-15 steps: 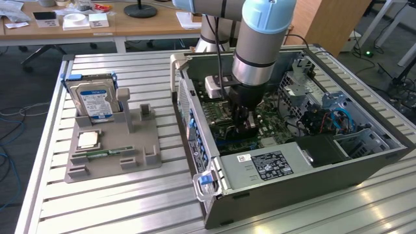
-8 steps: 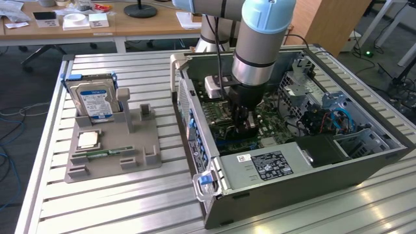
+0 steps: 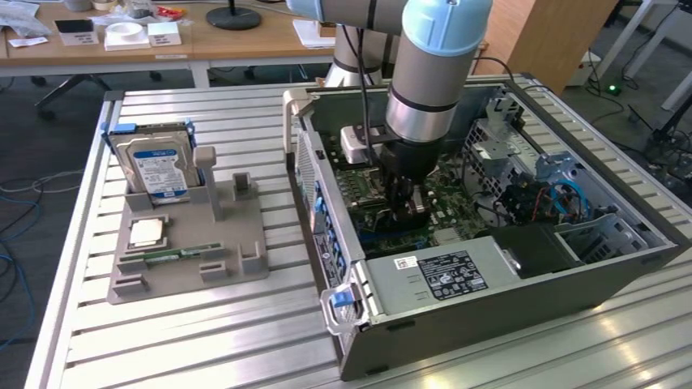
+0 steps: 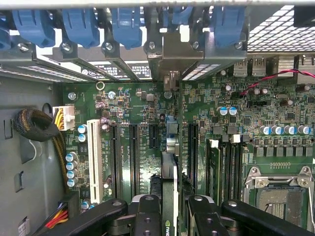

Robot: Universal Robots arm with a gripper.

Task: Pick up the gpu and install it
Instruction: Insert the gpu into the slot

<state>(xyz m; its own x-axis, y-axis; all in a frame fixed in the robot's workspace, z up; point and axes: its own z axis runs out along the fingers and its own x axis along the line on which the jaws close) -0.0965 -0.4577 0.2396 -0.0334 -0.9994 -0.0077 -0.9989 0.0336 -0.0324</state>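
Jaws of the gripper point(image 4: 170, 211) are clenched on the gpu point(image 4: 169, 196), which stands on edge between the two black fingers point(image 4: 147, 216) in the wrist view, its thin green-and-black body running down toward the motherboard point(image 4: 246, 147). The card sits over the row of black expansion slots point(image 4: 133, 152), in line with a gap in the rear bracket openings below the blue retention clips point(image 4: 78, 24); whether its edge is seated in a slot I cannot tell.

In the exterior view the arm point(image 3: 433, 73) reaches straight down into the open computer case point(image 3: 605, 267), which lies on its side on the slatted metal worktop point(image 3: 194, 340). The gripper point(image 3: 406, 207) is deep inside, just above the board, beside the grey power supply point(image 3: 449, 271).

To the exterior view's left, well apart from the case, a grey holder tray point(image 3: 243, 267) carries an upright silver hard drive point(image 3: 157, 166), a CPU chip point(image 3: 148, 233) lying flat, and a narrow green RAM strip point(image 3: 173, 257).
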